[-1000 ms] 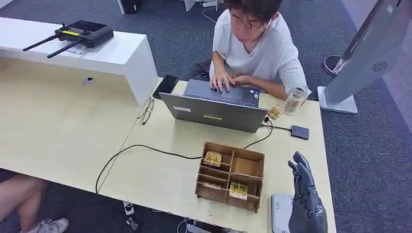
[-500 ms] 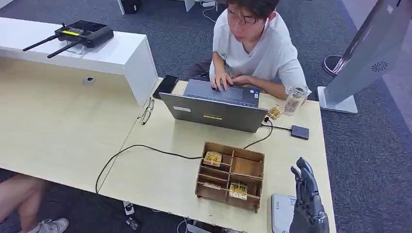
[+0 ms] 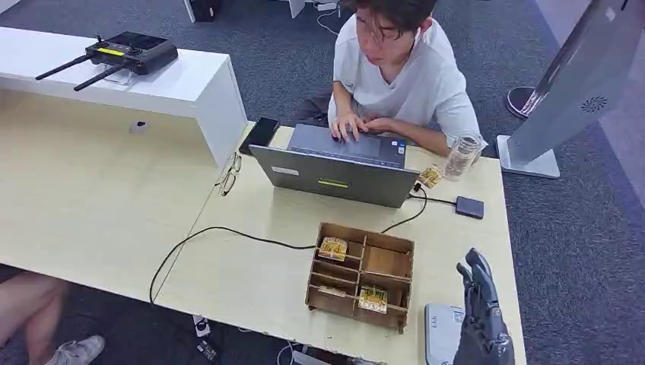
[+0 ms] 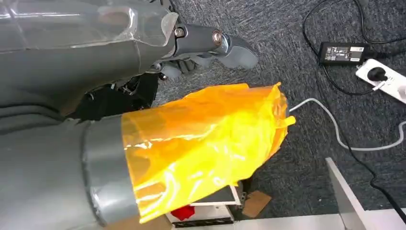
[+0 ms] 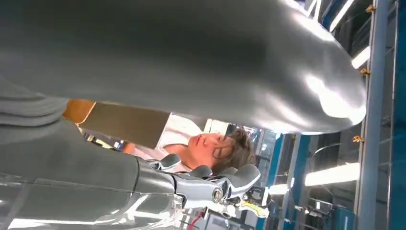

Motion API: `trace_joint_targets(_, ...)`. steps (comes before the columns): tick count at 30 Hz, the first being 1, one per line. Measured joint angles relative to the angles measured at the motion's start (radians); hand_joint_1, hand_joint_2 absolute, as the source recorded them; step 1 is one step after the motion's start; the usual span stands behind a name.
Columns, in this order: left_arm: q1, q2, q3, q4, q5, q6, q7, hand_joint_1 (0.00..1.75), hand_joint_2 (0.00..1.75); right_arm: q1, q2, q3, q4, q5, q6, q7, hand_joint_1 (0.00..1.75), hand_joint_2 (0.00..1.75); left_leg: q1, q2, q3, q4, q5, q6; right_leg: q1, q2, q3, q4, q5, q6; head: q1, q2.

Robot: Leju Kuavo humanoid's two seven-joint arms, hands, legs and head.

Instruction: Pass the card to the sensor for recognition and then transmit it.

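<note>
At the table's near right edge, the robot's dark grey right hand (image 3: 482, 319) is standing upright, fingers straight, close together and holding nothing, just beside a flat grey sensor pad (image 3: 442, 331). The left hand (image 4: 201, 45) is hanging over dark carpet, fingers loosely spread and empty. Left of the pad, small yellowish cards (image 3: 373, 298) are lying in a brown wooden compartment box (image 3: 362, 275). Beyond, a person (image 3: 395, 72) is typing on a grey laptop (image 3: 335, 169).
</note>
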Motion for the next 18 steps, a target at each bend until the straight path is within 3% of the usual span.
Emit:
trace_joint_targets(2, 0.000, 0.000, 0.003, 0.000, 0.000, 0.000, 0.000, 0.00, 0.00, 0.000, 0.000, 0.003, 0.000, 0.028, -0.019, 0.020, 0.00, 0.00, 0.000, 0.000, 0.000, 0.000, 0.000, 0.000, 0.000, 0.000, 0.000, 0.000, 0.000, 0.000, 0.000, 0.000)
trace_joint_targets(7, 0.000, 0.000, 0.009, 0.000, -0.003, 0.013, 0.005, 0.00, 0.00, -0.003, -0.008, 0.008, 0.002, 0.278, -0.129, 0.173, 0.00, 0.00, 0.000, 0.000, 0.000, 0.000, 0.000, 0.000, 0.000, 0.000, 0.000, 0.000, 0.000, 0.000, 0.000, 0.000)
trace_joint_targets(10, -0.001, 0.002, 0.009, 0.000, -0.015, 0.019, 0.006, 0.00, 0.00, -0.013, -0.024, 0.011, 0.004, 0.395, -0.155, 0.246, 0.00, 0.00, 0.000, 0.000, 0.000, 0.000, 0.000, 0.000, 0.000, 0.000, 0.000, 0.000, 0.000, 0.000, 0.000, 0.000)
trace_joint_targets(13, -0.003, 0.006, 0.009, 0.000, -0.031, 0.030, 0.006, 0.00, 0.00, -0.035, -0.035, 0.012, 0.019, 0.449, -0.145, 0.305, 0.00, 0.00, 0.000, 0.000, 0.000, 0.000, 0.000, 0.000, 0.000, 0.000, 0.000, 0.000, 0.000, 0.000, 0.000, 0.000)
trace_joint_targets(18, -0.008, 0.016, 0.005, 0.006, -0.050, 0.032, 0.006, 0.00, 0.00, -0.098, -0.035, 0.000, 0.063, 0.434, -0.063, 0.314, 0.00, 0.00, 0.000, 0.000, 0.000, 0.000, 0.000, 0.000, 0.000, 0.000, 0.000, 0.000, 0.001, 0.000, 0.000, 0.000)
